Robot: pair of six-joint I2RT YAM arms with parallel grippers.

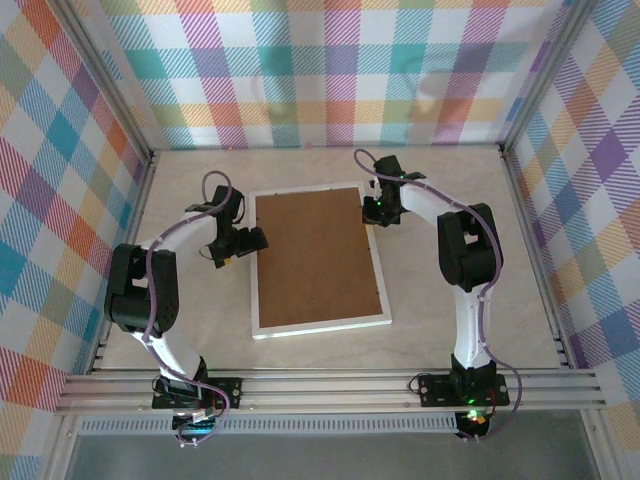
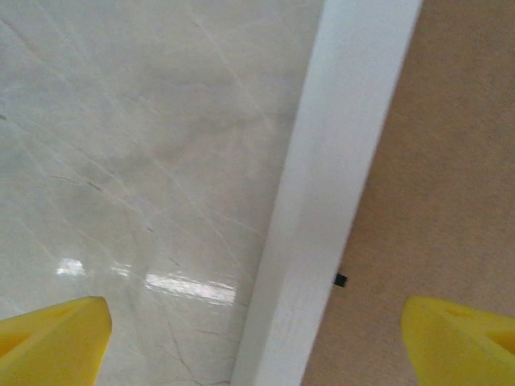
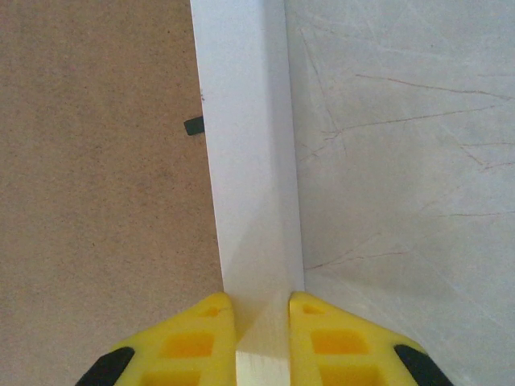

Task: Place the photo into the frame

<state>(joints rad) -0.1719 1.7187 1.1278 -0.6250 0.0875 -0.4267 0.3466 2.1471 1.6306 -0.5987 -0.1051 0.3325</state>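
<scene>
Right gripper (image 3: 261, 315) pinches the three o'clock rail of the frame (image 1: 320, 326); left gripper (image 1: 256, 240), jaws spread, straddles its nine o'clock rail.

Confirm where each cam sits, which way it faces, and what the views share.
Top: fixed above and behind the arms, looking down at the table, frame and brown backing board; left arm and right arm show.
Left wrist: on the left arm, facing down at the frame's left edge; open left pincer, yellow fingertips in bottom corners.
Right wrist: on the right arm, facing down along the frame's right edge; right pincer shut on it.
Shared: both wrist views catch frame edge, board, table.
</scene>
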